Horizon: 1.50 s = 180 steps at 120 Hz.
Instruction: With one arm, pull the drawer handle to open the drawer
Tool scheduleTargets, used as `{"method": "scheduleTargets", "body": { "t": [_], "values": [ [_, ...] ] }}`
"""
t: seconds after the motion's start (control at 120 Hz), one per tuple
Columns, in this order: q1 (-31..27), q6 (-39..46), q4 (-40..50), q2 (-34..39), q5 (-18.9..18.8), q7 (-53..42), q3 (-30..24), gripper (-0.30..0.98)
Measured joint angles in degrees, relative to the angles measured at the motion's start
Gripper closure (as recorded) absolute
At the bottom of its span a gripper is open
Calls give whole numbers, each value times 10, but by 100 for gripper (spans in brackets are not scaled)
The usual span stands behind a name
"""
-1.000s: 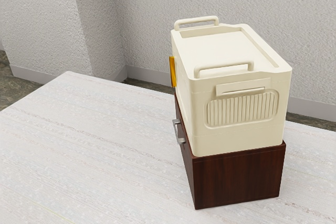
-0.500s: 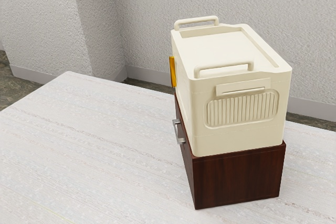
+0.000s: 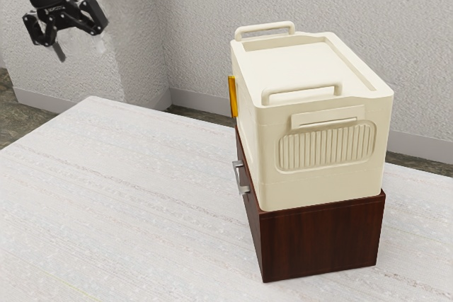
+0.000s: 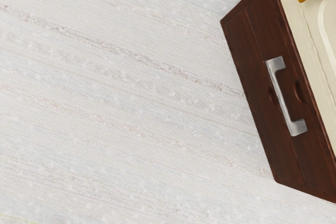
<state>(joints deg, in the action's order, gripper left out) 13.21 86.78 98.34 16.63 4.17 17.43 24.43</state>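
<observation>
The gripper [image 3: 75, 39] is hanging high by the far corner of the table [image 3: 141, 196], toward the exterior view's left, its fingers standing wide apart, presumably to straddle the drawer handle [image 4: 282, 99]. That bar is jutting from the closed front of the wooden cabinet [image 3: 318, 242]. A cream crate [image 3: 318, 189] is resting on top; its yellow strip [image 3: 233, 97] may be crowding any approach from above.

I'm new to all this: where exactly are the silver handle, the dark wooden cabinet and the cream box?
Silver handle [image 4: 281, 97]: wrist view, middle of its long grip bar.
Dark wooden cabinet [image 3: 320, 242]: exterior view, its side panel.
Cream box [image 3: 318, 187]: exterior view, wall below the ribbed patch.
</observation>
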Motion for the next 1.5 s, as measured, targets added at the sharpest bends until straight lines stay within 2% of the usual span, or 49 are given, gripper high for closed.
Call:
{"method": "scheduleTargets", "body": {
  "t": [0.067, 0.15, 0.217, 0.308, 0.45, 0.575, 0.75, 0.867, 0.983, 1.092, 1.5],
  "values": [
    [-90, 48, 115, 88, -4, 0, -54, 0],
    [-128, 96, 223, 132, -4, 1, -81, 0],
    [-136, 110, 256, 155, -5, 5, -88, 0],
    [-136, 110, 256, 168, -2, 14, -110, 0],
    [-136, 128, 273, 171, -3, 30, -137, 0],
    [-137, 145, 324, 167, -2, 49, -143, 0],
    [-139, 173, 363, 161, 8, 81, -191, 0],
    [-137, 201, 378, 133, 19, 99, -206, 0],
    [-135, 251, 382, 69, 42, 113, -211, 0],
    [-135, 302, 380, 17, 74, 124, -234, 0],
    [-132, 447, 357, -74, 195, 152, -290, 0]
  ]
}}
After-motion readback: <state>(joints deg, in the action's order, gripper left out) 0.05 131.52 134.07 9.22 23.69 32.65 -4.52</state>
